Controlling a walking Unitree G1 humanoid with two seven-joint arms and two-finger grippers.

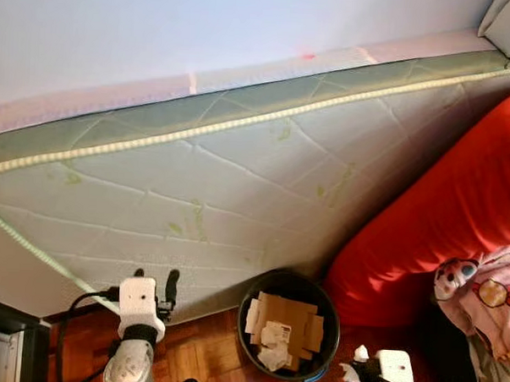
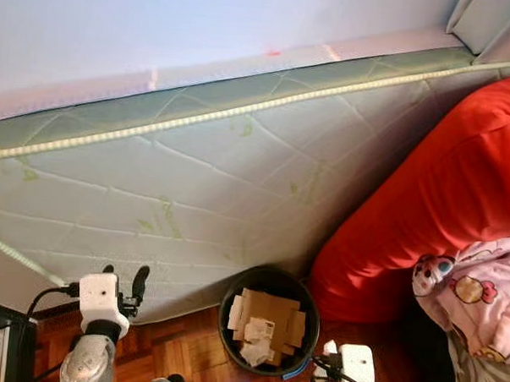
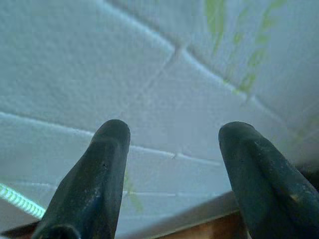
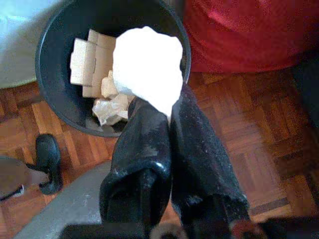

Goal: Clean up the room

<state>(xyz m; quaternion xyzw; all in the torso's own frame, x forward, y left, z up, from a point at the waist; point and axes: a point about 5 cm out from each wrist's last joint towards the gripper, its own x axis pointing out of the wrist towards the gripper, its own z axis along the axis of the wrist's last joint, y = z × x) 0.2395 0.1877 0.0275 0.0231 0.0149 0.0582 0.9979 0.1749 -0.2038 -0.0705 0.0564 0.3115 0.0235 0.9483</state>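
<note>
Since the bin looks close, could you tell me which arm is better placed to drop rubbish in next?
Right: the right gripper already pinches a white paper wad beside the black bin; the left gripper is open, facing the mattress.

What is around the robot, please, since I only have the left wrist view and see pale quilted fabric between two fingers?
Observer: That is a mattress leaning against the wall, in front of the left gripper.
Operator: Is the right gripper busy?
Observer: Yes, the right gripper is shut on a white crumpled wad.
Operator: Where could it go?
Observer: A black bin holding cardboard stands on the floor at the mattress's foot; the wad hangs beside it.
</note>
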